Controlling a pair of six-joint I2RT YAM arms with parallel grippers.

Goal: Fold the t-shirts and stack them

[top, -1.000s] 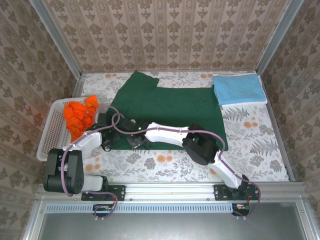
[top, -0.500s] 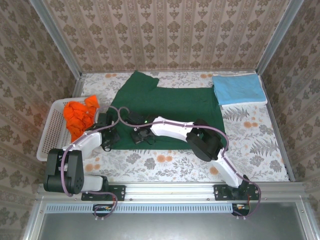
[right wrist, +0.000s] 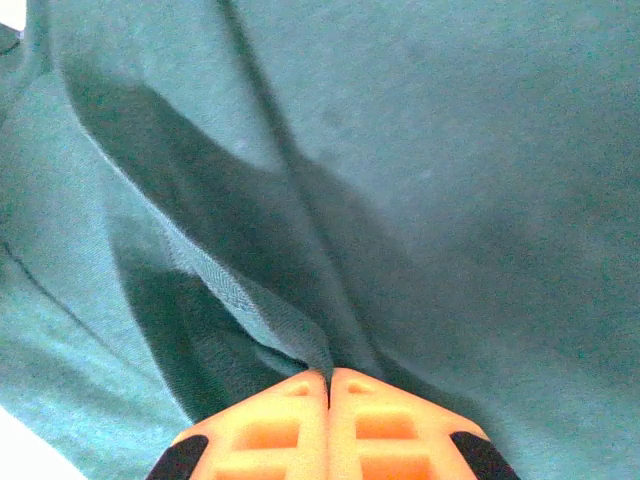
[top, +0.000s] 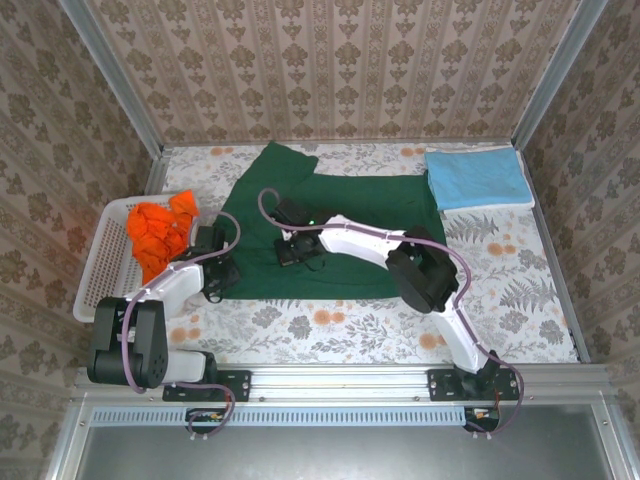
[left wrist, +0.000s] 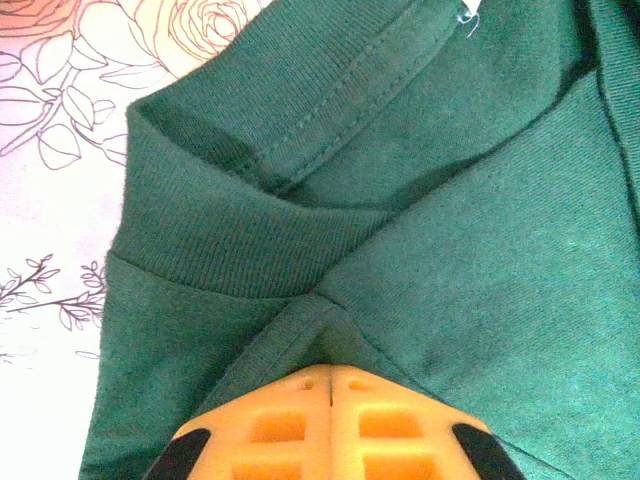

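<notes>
A dark green cloth t-shirt [top: 350,205] lies spread across the centre of the floral table [top: 330,330]. The left gripper [left wrist: 330,372], at the shirt's lower-left edge, and the right gripper [right wrist: 328,378], mid-frame, each clamp tight on a pinched fold. A folded light blue t-shirt [top: 478,180] sits upper right; orange t-shirts [top: 158,228] fill a white lattice basket [top: 98,275] at left.
</notes>
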